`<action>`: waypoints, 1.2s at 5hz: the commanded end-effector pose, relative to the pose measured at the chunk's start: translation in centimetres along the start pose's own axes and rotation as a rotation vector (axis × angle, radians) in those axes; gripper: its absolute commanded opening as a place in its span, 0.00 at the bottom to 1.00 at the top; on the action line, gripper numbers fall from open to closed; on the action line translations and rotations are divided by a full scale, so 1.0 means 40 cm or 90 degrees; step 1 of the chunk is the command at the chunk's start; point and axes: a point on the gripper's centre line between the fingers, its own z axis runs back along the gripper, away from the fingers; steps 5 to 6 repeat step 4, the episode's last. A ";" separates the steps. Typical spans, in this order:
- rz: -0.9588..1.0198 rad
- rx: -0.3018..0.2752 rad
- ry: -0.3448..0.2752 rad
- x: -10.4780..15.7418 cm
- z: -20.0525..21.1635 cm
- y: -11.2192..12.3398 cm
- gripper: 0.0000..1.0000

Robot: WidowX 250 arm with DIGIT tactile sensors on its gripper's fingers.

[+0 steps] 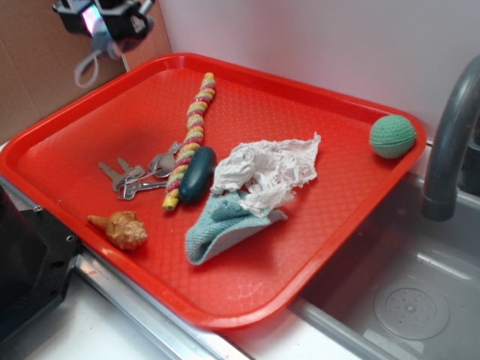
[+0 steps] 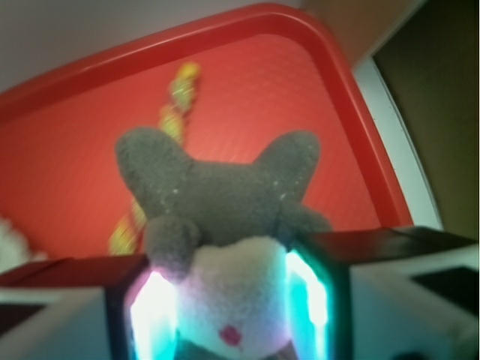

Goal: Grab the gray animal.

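The gripper [image 1: 105, 22] is lifted high above the far left corner of the red tray [image 1: 75, 135], near the top edge of the exterior view. Its jaws are clamped on the gray animal [image 2: 225, 217]. In the wrist view the toy fills the gap between the two fingers [image 2: 154, 315], which glow with a white and teal light on their inner sides. The white face patch with a small pink spot sits between them, and two gray rounded parts stick out beyond the jaws, toward the tray. In the exterior view only a small gray part of the toy and its white loop [image 1: 86, 69] show under the gripper; the loop hangs free in the air and touches nothing.

On the tray lie several other things. A twisted rope of yellow and pink [image 1: 191, 135] runs from the far side toward the near side. Just beside its lower end there is a dark green oval object [image 1: 196, 174], and on the other side a bunch of keys [image 1: 135, 176]. A brown shell [image 1: 120, 229] lies near the front left edge, apart from the keys. A crumpled white cloth [image 1: 266, 172] rests partly on a teal cloth [image 1: 221, 225] in the middle. A green ball [image 1: 391, 136] sits in the far right corner. To the right of the tray are a gray faucet [image 1: 450, 127] and a sink [image 1: 397, 292]
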 end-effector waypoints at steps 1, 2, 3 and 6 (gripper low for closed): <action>-0.114 -0.038 0.012 -0.033 0.146 -0.025 0.00; -0.106 -0.047 0.024 -0.041 0.184 -0.003 0.00; -0.141 -0.043 -0.025 -0.034 0.202 0.011 0.00; -0.143 0.005 -0.038 -0.035 0.212 0.040 0.00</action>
